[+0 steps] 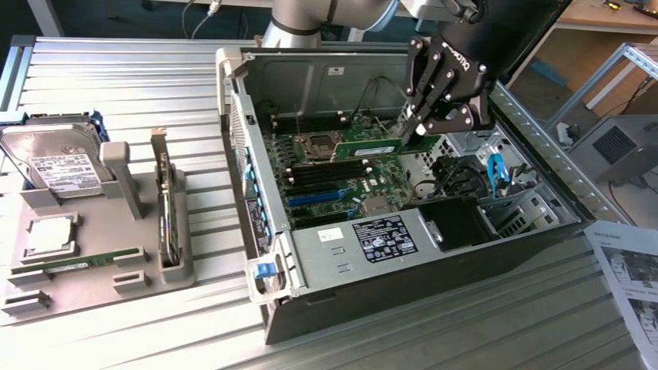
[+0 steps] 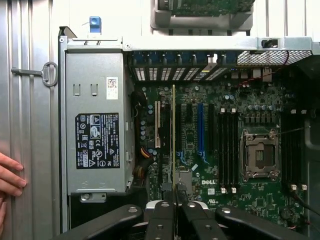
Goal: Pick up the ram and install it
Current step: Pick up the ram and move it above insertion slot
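the gripper point(image 2: 174, 200) is clamped on the ram point(image 2: 173, 140), one dark finger pressed on each face partway along. from the wrist the ram shows edge-on, a thin pale-green line running out over the motherboard point(image 2: 260, 200). in the exterior view it is a long, narrow green stick point(image 1: 372, 146) held level on its long edge inside the open case point(image 1: 308, 77), just beside the cpu socket point(image 1: 319, 144) and over the black memory slots point(image 1: 329, 173). it seems to hang just above the board rather than sit in a slot, though the angle makes that hard to judge. the case is open on top and its sheet-metal walls ring the board. the power supply point(image 2: 95, 125) fills one end. outside that wall a person's hand point(image 2: 9, 177) rests on the ribbed table. well apart on the exterior view's left, a grey tray point(image 1: 92, 289) holds a twin green stick point(image 1: 77, 264) standing on its long edge.
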`<state>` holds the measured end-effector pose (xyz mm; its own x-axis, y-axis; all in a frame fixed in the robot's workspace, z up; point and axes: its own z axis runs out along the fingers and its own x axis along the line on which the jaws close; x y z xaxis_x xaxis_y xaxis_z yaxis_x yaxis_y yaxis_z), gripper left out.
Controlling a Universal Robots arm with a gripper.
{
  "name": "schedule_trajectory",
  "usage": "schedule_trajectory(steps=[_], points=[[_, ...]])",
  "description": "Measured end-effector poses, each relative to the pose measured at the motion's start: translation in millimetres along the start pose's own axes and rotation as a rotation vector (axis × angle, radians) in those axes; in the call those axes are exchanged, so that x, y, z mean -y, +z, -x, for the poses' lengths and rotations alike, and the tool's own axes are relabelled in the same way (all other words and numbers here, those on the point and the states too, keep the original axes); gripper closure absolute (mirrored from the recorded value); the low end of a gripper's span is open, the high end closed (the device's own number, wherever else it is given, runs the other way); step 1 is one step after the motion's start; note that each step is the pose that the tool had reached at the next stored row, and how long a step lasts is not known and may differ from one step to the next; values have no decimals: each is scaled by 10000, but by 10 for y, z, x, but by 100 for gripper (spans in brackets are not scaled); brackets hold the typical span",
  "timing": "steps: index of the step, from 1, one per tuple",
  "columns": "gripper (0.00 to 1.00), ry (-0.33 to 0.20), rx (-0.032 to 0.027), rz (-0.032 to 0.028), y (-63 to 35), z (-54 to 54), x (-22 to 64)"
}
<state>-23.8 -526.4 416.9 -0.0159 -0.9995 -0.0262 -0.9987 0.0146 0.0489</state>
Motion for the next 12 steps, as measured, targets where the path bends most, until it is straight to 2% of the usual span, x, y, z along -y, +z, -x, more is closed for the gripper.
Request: schedule_trajectory(steps=[12], points=[[88, 0, 10, -1, 41, 44, 1]])
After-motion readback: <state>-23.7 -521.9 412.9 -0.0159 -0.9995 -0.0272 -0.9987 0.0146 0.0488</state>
